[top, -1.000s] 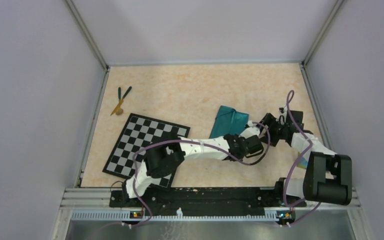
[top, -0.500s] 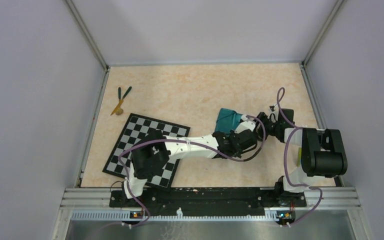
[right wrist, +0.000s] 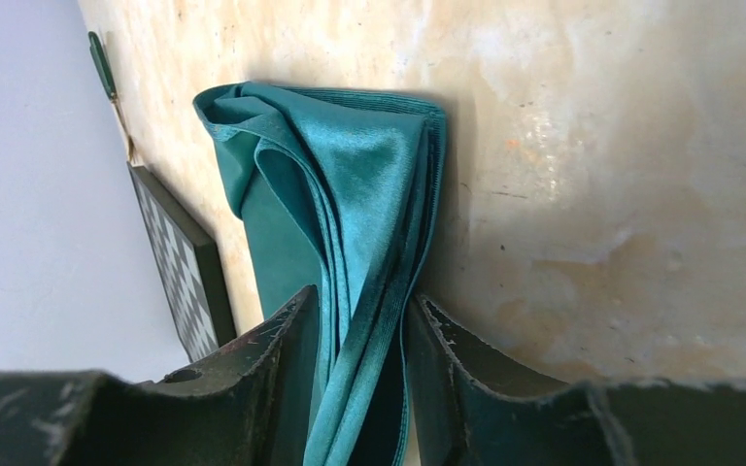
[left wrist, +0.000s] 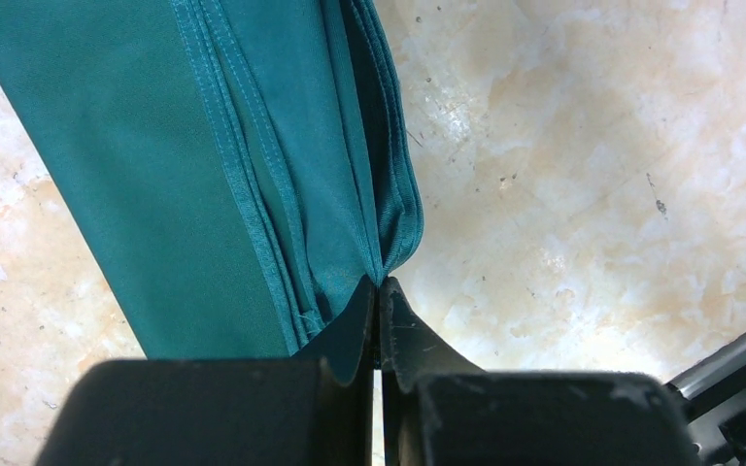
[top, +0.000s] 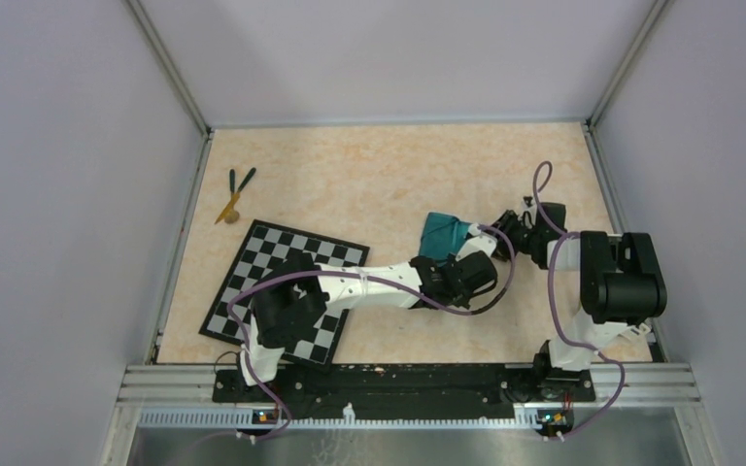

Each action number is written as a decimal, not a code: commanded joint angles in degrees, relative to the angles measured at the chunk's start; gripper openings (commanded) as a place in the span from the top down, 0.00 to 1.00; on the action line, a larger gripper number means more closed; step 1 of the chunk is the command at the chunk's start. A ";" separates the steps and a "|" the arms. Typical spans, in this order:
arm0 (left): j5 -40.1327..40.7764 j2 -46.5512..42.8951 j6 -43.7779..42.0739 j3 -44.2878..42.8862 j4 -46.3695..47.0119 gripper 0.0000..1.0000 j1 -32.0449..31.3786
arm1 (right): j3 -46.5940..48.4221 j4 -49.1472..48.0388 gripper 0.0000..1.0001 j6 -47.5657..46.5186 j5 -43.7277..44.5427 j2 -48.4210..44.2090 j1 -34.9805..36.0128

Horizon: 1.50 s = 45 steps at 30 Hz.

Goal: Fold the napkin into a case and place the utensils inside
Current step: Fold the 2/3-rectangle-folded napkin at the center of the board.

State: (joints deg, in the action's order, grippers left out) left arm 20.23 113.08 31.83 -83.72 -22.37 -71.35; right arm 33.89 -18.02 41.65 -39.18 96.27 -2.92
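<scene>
Teal-green napkin [right wrist: 350, 184] is soft cloth with a slight sheen and stitched hems, folded into a thick layered bundle. It lies right of centre on the beige marbled worktop [top: 369, 175]. The closed left gripper [left wrist: 379, 291] pinches one hem corner. The right gripper [right wrist: 359, 306] straddles the folds, jaws partway apart; cannot tell if clamped. Slim utensils [top: 234, 194] lie well apart, far left.

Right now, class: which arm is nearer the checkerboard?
Left. The left arm stretches over the checkerboard's near right corner; the right arm stands well to its right, beyond the napkin.
</scene>
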 commanded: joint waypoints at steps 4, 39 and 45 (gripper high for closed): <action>-1.87 -2.71 0.49 0.20 3.74 1.00 0.16 | -0.26 -4.89 0.72 -0.76 2.36 -0.46 1.32; -39.47 6.93 9.81 9.89 37.98 1.00 29.03 | 5.93 8.13 1.00 -10.39 14.63 -5.28 6.60; -36.98 9.72 9.84 10.14 37.77 1.00 29.08 | 8.64 11.91 1.00 -11.80 18.69 -6.98 9.03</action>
State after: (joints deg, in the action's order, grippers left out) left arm -19.75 121.51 42.28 -72.27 13.78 -42.39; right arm 38.63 -7.88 32.03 -23.94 92.60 4.10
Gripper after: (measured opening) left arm 0.003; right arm 0.012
